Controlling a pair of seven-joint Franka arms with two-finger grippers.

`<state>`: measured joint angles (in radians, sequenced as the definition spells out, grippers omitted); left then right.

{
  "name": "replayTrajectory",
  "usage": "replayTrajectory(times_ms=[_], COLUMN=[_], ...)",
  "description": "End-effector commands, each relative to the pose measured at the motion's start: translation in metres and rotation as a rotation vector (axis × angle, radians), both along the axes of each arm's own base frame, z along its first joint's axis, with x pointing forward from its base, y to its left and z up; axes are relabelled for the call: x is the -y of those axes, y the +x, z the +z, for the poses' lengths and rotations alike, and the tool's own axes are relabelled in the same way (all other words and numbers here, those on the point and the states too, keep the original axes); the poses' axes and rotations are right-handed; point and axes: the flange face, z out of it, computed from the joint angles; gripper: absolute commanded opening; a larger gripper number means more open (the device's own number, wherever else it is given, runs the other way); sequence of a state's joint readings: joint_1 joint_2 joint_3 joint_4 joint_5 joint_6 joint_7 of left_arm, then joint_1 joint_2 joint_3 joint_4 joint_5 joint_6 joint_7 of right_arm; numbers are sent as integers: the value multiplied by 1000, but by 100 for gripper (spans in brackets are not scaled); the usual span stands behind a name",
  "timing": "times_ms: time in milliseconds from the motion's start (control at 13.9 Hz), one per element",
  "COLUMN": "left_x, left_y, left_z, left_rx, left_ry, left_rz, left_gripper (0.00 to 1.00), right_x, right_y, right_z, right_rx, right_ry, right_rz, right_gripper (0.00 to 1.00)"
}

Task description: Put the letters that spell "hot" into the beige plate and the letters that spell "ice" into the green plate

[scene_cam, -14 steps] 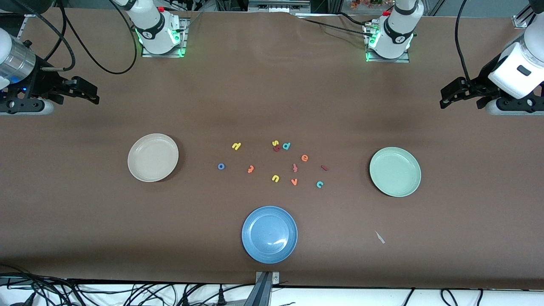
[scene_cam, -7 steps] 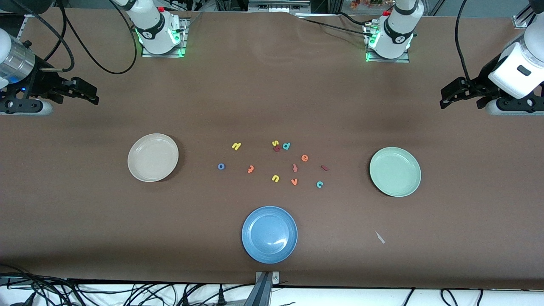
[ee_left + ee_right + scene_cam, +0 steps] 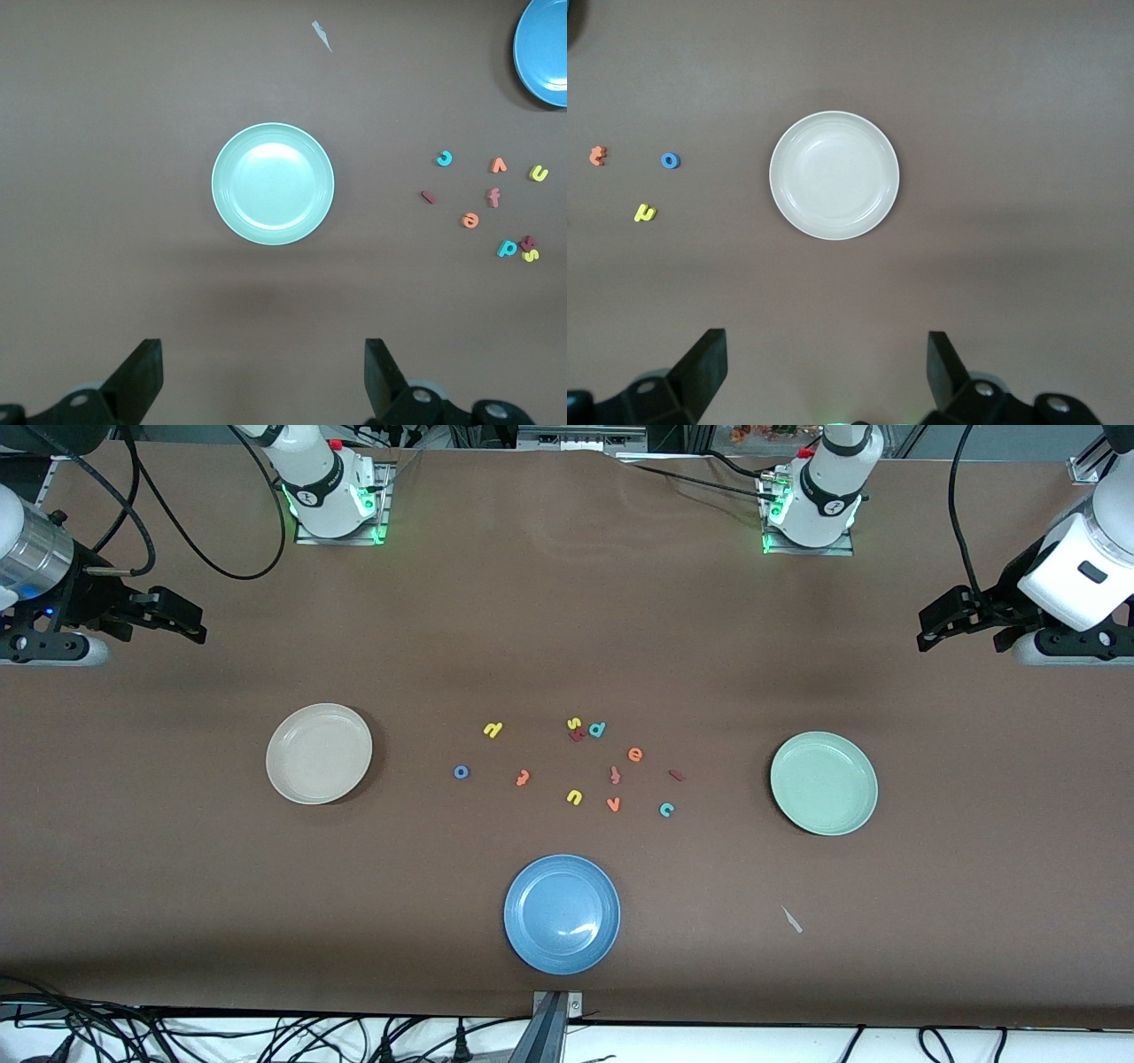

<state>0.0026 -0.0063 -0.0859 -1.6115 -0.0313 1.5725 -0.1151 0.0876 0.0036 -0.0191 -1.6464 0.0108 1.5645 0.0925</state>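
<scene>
Nothing has moved: left end effector (image 3: 261, 381) and right end effector (image 3: 824, 376) hover spread wide, empty

Front view: high, facing the robots, whole table (image 3: 567, 646) in shot;
Left wrist view: straight down over green plate (image 3: 273, 183);
Right wrist view: straight down over beige plate (image 3: 834, 174);
Shared: both plates, scattered letters (image 3: 576, 766)

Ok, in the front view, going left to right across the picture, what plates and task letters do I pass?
beige plate → blue "o" → yellow "h" → orange "t" → blue plate → orange "e" → teal "c" → dark red "i" → green plate
</scene>
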Motion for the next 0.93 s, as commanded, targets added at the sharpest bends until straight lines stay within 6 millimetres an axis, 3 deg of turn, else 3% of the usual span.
replayTrajectory(times_ms=[0, 718, 862], left_x=[-1, -1, 4], left_y=[3, 4, 9], left_z=[6, 3, -7], left_rx=[10, 5, -14], left_ry=[-13, -22, -21], left_rz=[7, 12, -1], left_gripper=[100, 100, 100], right_x=[-1, -11, -12], right_y=[-2, -2, -2], right_z=[7, 6, 7], right_rx=[8, 9, 13], right_ry=[-7, -12, -11], right_rz=[-12, -17, -15], right_gripper=[100, 100, 100])
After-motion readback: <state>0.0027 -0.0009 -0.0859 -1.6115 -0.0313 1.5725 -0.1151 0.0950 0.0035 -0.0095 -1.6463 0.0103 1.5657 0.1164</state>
